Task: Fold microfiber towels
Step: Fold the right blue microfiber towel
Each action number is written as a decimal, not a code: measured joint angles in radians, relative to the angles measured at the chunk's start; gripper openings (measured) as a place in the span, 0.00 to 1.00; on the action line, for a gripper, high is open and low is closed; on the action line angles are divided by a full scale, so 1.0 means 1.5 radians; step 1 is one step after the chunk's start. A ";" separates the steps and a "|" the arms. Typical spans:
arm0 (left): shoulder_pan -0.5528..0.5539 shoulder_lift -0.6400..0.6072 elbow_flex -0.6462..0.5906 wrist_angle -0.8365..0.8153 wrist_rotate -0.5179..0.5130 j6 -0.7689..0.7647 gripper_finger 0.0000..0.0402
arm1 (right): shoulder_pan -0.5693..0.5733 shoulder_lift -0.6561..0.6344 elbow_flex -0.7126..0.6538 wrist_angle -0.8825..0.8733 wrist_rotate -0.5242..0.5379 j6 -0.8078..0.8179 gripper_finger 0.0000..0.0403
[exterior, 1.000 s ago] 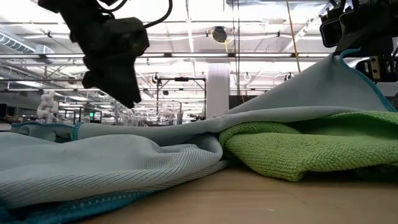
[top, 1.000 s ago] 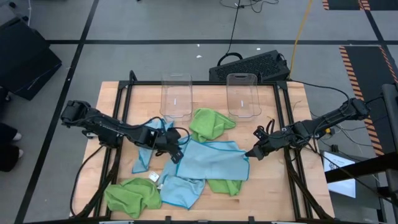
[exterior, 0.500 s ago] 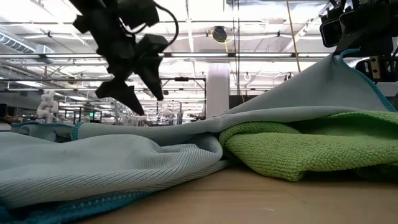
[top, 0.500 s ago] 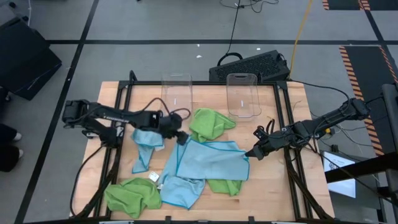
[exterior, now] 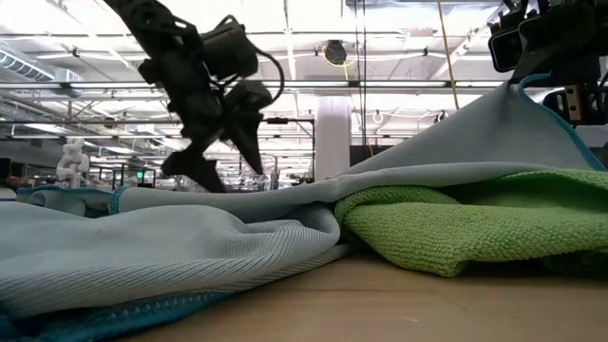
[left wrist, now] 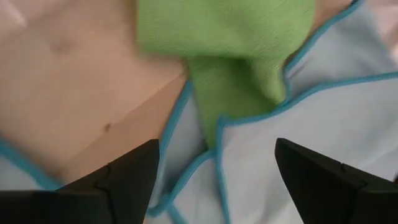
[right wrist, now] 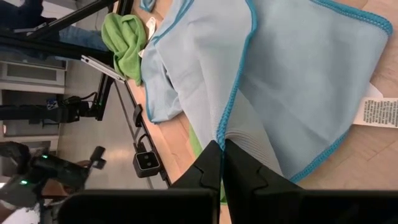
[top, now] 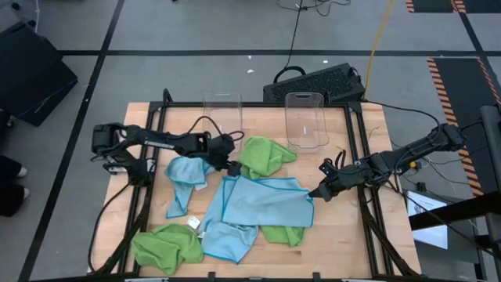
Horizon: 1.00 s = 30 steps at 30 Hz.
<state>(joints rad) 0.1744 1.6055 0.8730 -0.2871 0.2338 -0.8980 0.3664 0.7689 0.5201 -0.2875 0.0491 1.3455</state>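
Right gripper [top: 314, 194] pinches the far-right corner of a light blue towel [top: 264, 202] spread at the table's centre, over a green towel [top: 282, 233]. Left gripper [top: 232, 168], fingers spread and empty, hovers at its far-left corner, beside another green towel [top: 262, 155].

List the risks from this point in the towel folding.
1. The right gripper is shut on one corner of the large blue towel, which overlaps a green towel; pulling may drag that along.
2. The left gripper hangs open over the spot where another green towel meets the blue one's edge; closing here might catch both.
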 joint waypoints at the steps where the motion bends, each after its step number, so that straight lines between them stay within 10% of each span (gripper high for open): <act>1: -0.005 0.009 0.000 0.010 0.000 -0.004 0.80 | 0.000 0.000 0.000 -0.001 0.000 0.001 0.00; 11: -0.049 0.065 0.000 0.094 -0.022 -0.010 0.76 | 0.000 0.000 0.000 0.008 -0.001 0.002 0.00; 30: -0.059 0.101 0.000 0.161 -0.052 -0.016 0.36 | 0.000 0.000 0.000 0.011 -0.001 -0.006 0.00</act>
<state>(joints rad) 0.0862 1.7563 0.8729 -0.0463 0.1565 -0.9228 0.3664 0.7689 0.5201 -0.2710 0.0479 1.3369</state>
